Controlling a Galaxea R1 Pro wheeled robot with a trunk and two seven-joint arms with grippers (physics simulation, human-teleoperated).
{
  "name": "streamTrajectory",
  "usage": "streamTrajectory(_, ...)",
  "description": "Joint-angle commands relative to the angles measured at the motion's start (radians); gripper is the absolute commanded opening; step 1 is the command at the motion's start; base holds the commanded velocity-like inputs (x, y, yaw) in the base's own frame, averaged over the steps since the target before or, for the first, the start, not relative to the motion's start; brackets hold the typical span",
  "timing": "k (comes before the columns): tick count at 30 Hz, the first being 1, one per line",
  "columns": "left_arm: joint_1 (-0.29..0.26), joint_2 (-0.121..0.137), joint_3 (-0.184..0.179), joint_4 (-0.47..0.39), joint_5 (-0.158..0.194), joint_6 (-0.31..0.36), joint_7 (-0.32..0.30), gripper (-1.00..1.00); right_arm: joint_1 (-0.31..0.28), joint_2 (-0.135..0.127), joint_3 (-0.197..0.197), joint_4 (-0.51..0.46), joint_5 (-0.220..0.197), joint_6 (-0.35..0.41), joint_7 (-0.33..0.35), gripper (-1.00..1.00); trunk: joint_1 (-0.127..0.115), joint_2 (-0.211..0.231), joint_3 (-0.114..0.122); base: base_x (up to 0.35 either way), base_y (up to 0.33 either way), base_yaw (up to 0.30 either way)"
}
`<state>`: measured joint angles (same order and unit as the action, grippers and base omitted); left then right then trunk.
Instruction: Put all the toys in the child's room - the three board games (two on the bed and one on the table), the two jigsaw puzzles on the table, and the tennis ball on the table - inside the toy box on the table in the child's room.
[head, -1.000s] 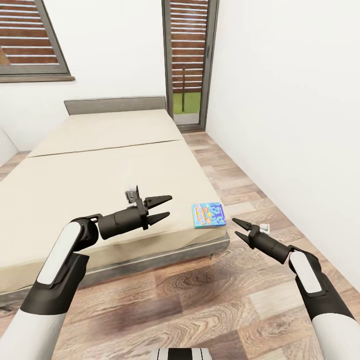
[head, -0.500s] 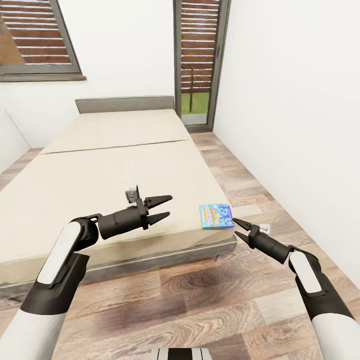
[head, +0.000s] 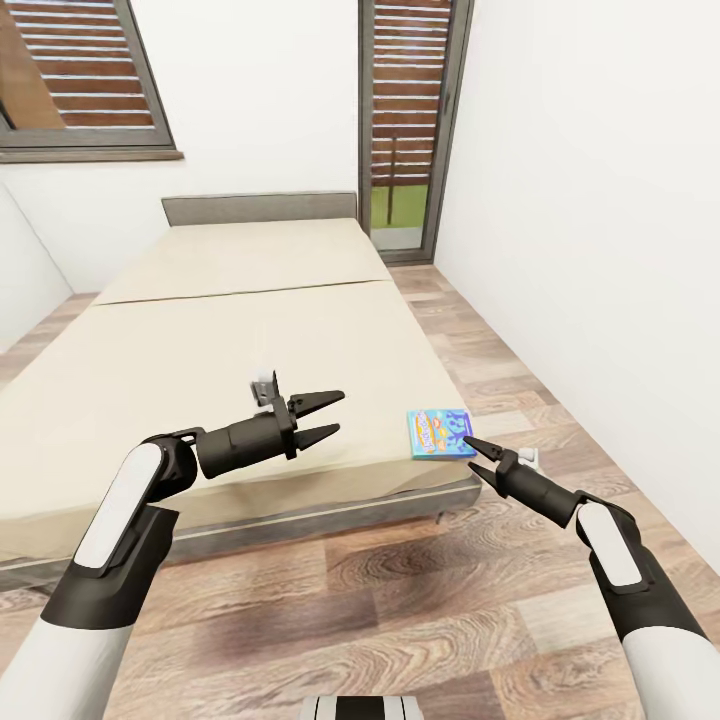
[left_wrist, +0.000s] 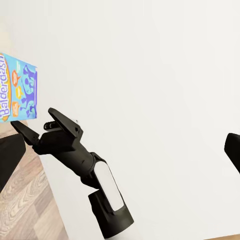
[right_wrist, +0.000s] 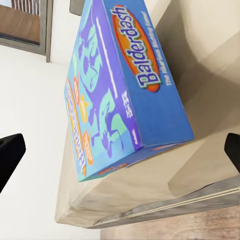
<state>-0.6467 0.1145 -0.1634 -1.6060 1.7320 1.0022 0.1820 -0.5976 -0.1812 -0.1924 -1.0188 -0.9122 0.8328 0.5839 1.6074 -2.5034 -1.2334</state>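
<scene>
You are looking down from the head camera over both arms at the bed (head: 230, 340), its cream mattress lying on a thin grey frame and running away toward twelve o'clock, where a grey headboard (head: 260, 208) is standing against the white wall. One board game (head: 439, 433), a small blue box with "Balderdash" printed on its cover, is lying flat on the mattress at the near corner, around four o'clock on the bed, right at the edge above the wooden floor (head: 400, 600).

Your right gripper (head: 472, 458) is hovering just beside that box, on its five o'clock side, its tips pointing toward ten o'clock at the box's near edge. Its jaws are spread, with nothing between them. In the right wrist view the board game (right_wrist: 125, 95) is sitting close ahead, between the two dark fingertips (right_wrist: 10, 155) showing at the picture's edges, and neither one is touching it.

Your left gripper (head: 335, 415) is hanging over the near part of the mattress, well apart from the box, pointing toward three o'clock. Its jaws are spread as well and holding nothing. In the left wrist view you are seeing the right gripper (left_wrist: 37, 122) with the blue box (left_wrist: 17, 90) just beyond it.

A window (head: 80, 80) with slatted blinds is sitting at eleven o'clock, and a glazed door (head: 410, 130) at one o'clock.
</scene>
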Motion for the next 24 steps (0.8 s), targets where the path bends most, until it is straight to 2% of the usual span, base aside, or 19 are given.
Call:
streamTrajectory(1, -0.001, 0.001, -0.001, 0.0, 0.011, 0.0, 0.01, 1.0, -0.001, 0.001, -0.002, 0.0, 0.0, 0.006, 0.002, 1.0, 0.0, 0.0, -0.001, 0.0, 0.0, 0.018)
streamTrajectory(24, -0.001, 0.001, -0.002, -0.001, 0.011, 0.0, 0.01, 1.0, -0.001, 0.003, -0.001, 0.0, 0.0, 0.006, 0.004, 1.0, 0.0, 0.0, -0.001, 0.0, 0.0, 0.005)
